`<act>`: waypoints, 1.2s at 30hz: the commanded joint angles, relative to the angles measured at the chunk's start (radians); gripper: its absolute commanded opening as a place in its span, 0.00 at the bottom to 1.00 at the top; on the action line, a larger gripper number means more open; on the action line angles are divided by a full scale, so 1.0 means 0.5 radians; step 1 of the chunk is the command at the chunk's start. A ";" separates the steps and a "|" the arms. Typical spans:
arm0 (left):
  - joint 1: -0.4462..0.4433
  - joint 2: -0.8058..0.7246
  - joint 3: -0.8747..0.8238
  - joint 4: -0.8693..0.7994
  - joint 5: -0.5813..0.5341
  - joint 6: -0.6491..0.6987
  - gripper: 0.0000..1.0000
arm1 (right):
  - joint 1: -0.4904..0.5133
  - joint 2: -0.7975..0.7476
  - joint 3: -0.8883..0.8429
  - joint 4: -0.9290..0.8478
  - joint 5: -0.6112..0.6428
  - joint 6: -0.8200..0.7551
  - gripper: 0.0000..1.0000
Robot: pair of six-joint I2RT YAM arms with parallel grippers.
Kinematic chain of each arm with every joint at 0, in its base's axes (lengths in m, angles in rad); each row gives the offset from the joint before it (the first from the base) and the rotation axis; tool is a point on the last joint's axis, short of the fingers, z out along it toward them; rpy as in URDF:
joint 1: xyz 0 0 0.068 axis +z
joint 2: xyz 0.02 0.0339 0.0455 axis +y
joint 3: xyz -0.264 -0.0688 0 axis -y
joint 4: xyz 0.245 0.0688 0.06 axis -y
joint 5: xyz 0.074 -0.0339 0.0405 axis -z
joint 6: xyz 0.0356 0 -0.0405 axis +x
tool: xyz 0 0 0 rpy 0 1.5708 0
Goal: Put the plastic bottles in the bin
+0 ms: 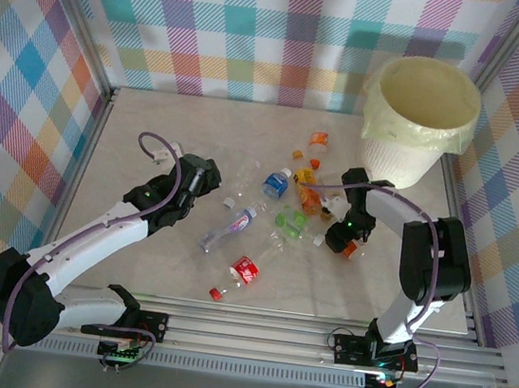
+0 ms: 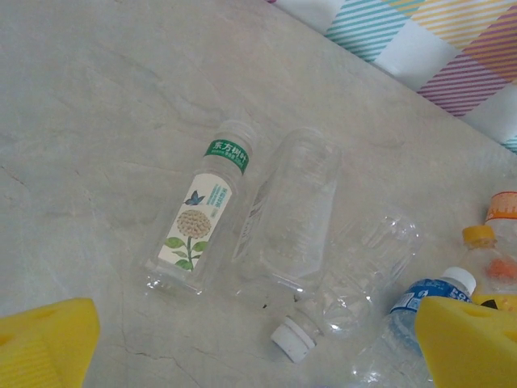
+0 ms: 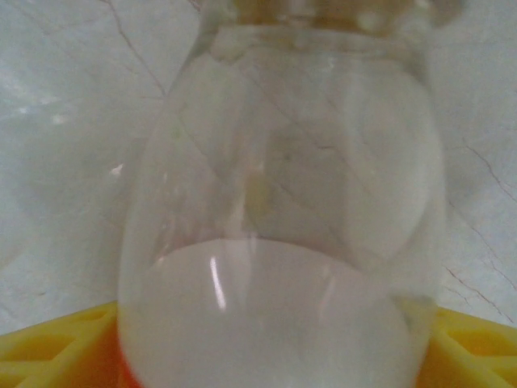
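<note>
Seen from above, a pale stone-look table (image 1: 154, 123) has about a dozen small bottles (image 1: 229, 229) strewn across the middle of the frame, between two arms. The bin (image 1: 398, 162), cream with a pale yellow liner, stands upright at the upper right, well apart from the left arm and near the right one. Lowest in the scatter lies a red-label bottle (image 1: 243, 270). A blue-label bottle (image 1: 276, 183) lies near the centre and a green bottle (image 1: 289, 220) just right of it, while an orange-cap bottle (image 1: 318, 141) lies closest to the bin. The left gripper (image 1: 206, 176) hovers left of centre at the edge of the scatter, jaws spread wide and holding nothing. In its wrist view the yellow fingers (image 2: 48, 343) fill the two lower corners. On the table beyond them a flower-label bottle (image 2: 202, 218) lies just beside an unlabelled bottle (image 2: 292, 210), with a crushed bottle (image 2: 363, 271) and its white cap to the right. The right gripper (image 1: 344, 243) is down among the bottles right of centre, below the bin in the frame. Its wrist view shows a clear bottle (image 3: 283, 202) between its yellow fingers (image 3: 56, 347), one finger at each side. Whether they are squeezing it cannot be told.
</note>
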 commanded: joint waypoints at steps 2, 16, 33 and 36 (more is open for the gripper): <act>0.020 -0.041 0.035 -0.028 -0.002 -0.015 1.00 | 0.013 0.084 -0.018 0.024 0.056 0.066 0.73; 0.032 -0.057 0.035 0.086 0.051 0.053 1.00 | -0.032 0.008 0.193 -0.274 0.049 0.258 0.50; 0.029 0.063 0.032 0.620 0.610 0.274 1.00 | -0.076 -0.624 0.406 0.005 -0.363 0.478 0.33; 0.029 0.065 0.039 0.630 0.632 0.273 1.00 | -0.115 -0.724 0.449 0.189 -0.564 0.539 0.32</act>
